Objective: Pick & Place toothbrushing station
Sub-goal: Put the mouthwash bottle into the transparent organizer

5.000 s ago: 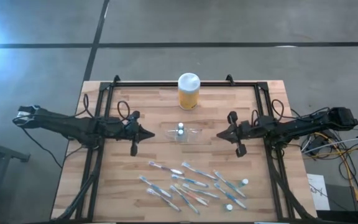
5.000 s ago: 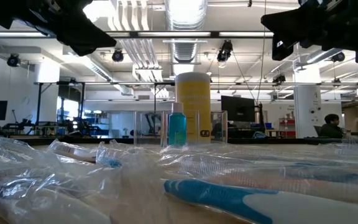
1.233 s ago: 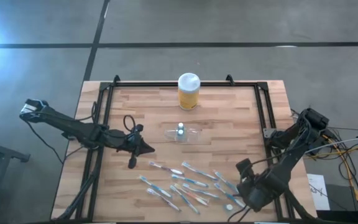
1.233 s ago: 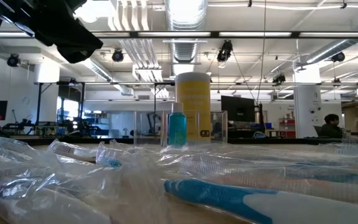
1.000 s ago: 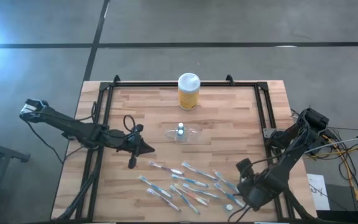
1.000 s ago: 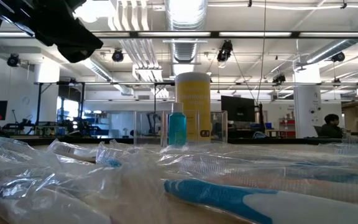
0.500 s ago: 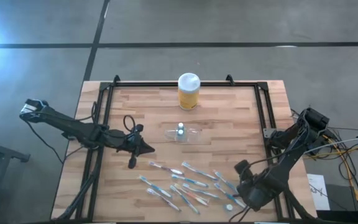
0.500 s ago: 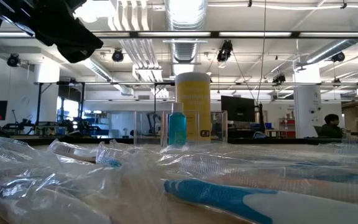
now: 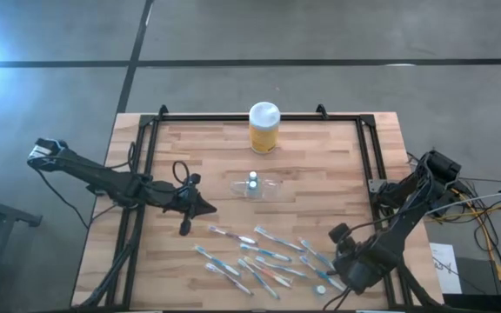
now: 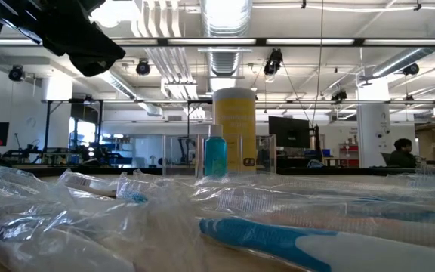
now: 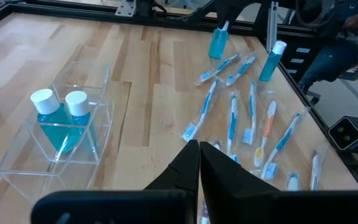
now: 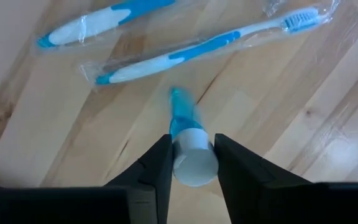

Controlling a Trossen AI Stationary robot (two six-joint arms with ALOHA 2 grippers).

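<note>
The see-through holder (image 9: 255, 187) stands mid-table with two white-capped blue tubes (image 11: 61, 118) upright in it. Several wrapped toothbrushes (image 9: 263, 256) lie on the wood nearer the front edge. My right gripper (image 9: 339, 275) points down at the near right corner of that spread, and its fingers are shut on a blue tube (image 12: 185, 134). My left gripper (image 9: 207, 207) hovers shut, left of the holder and above the table, touching nothing; the left wrist view shows its closed tips (image 11: 197, 155). My right gripper pinches the blue tube's white cap (image 12: 194, 165) between its two fingers, one on either side. The fingers come from above, pointing down. The tube leans away below the cap toward the wood; whether its lower end rests on the table I cannot tell.
A yellow jar with a white lid (image 9: 263, 128) stands at the far middle. A black frame (image 9: 150, 174) runs along the table's left, far and right sides. Another white-capped tube (image 9: 321, 289) stands near the front edge. A person (image 10: 402, 153) sits far off in the room.
</note>
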